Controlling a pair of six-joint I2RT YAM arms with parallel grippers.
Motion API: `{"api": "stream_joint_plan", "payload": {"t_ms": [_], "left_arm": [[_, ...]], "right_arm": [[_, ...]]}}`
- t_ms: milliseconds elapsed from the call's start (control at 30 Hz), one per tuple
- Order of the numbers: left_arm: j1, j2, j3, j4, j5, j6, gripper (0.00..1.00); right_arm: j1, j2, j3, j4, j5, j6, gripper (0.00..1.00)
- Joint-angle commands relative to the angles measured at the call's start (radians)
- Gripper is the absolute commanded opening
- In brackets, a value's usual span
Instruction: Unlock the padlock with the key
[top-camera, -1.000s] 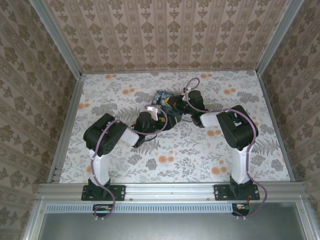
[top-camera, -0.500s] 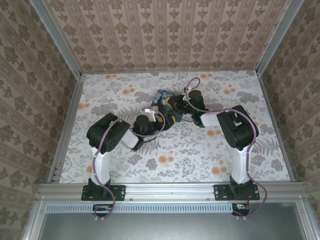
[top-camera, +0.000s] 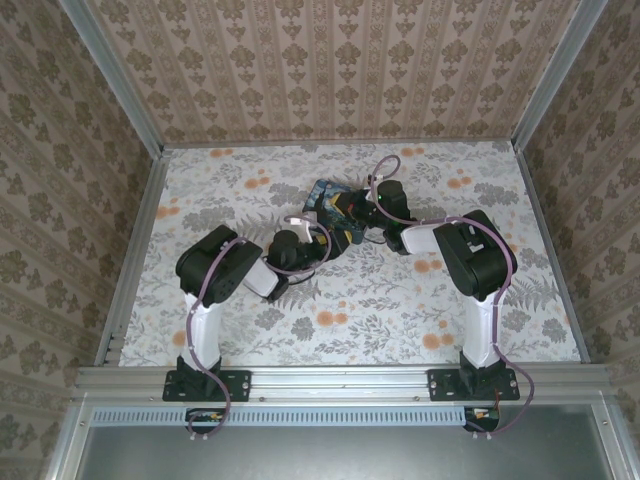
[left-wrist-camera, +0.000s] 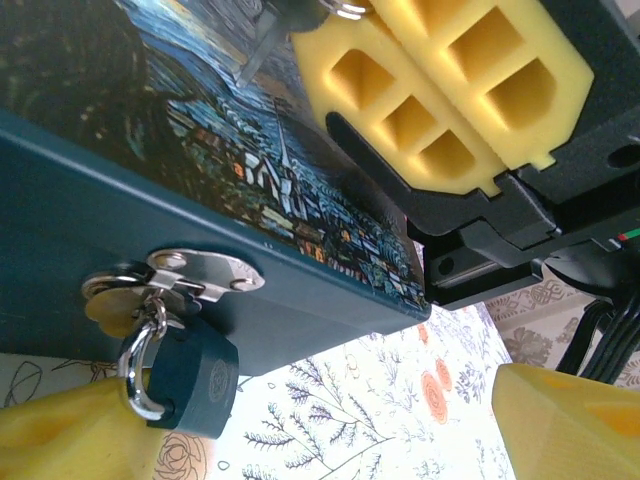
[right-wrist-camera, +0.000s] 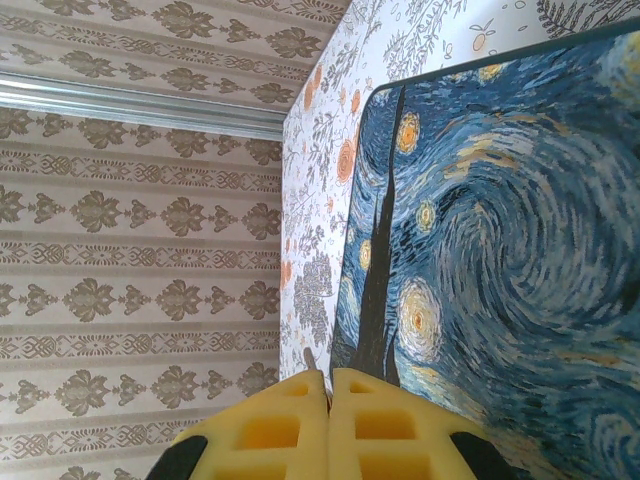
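Note:
A small dark-blue padlock (left-wrist-camera: 185, 375) with a silver shackle hangs from the metal hasp (left-wrist-camera: 190, 275) on the front wall of the Starry Night tin (left-wrist-camera: 150, 120). My left gripper (left-wrist-camera: 320, 430) is open, one yellow finger just below the padlock and the other far to the right. My right gripper (right-wrist-camera: 329, 385) is shut on the key (right-wrist-camera: 313, 358), whose thin tip pokes out between the pads above the tin's lid (right-wrist-camera: 500, 250). From the left wrist, the key blade (left-wrist-camera: 258, 48) slants down over the lid from the right gripper's fingers (left-wrist-camera: 440, 90). Both grippers, left (top-camera: 328, 240) and right (top-camera: 347, 212), meet at the tin (top-camera: 322, 193).
The floral tabletop (top-camera: 380, 300) is bounded by patterned walls and a metal rail on the left (top-camera: 135, 250). The right arm's dark body (left-wrist-camera: 530, 200) hangs close above the tin's right end. Purple cables loop over both arms.
My left arm has turned its gripper slightly, and its jaws have narrowed a touch. The right arm and key stay where they were.

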Motion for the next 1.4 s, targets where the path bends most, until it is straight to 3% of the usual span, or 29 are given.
{"api": "stream_joint_plan", "payload": {"t_ms": [0,333,533,767,933,1367], "left_arm": [[-0.001,0.026,0.004,-0.016,-0.027,-0.009,0.85],[-0.004,0.037,0.021,-0.065,-0.034,0.025,0.84],[-0.026,0.077,0.039,-0.073,-0.093,0.006,0.78],[-0.020,0.083,0.020,-0.071,-0.144,-0.013,0.55],[-0.009,0.077,0.009,-0.066,-0.146,-0.022,0.45],[0.006,0.057,-0.002,-0.085,-0.150,-0.025,0.28]], "right_arm": [[-0.001,0.031,-0.028,-0.049,0.000,-0.007,0.00],[0.000,0.039,-0.033,-0.042,-0.001,-0.005,0.00],[0.000,0.046,-0.038,-0.029,0.002,0.003,0.00],[-0.001,0.044,-0.038,-0.027,0.003,0.007,0.00],[-0.001,0.043,-0.037,-0.032,0.003,0.003,0.00],[-0.001,0.049,-0.039,-0.027,0.000,0.005,0.00]]}}
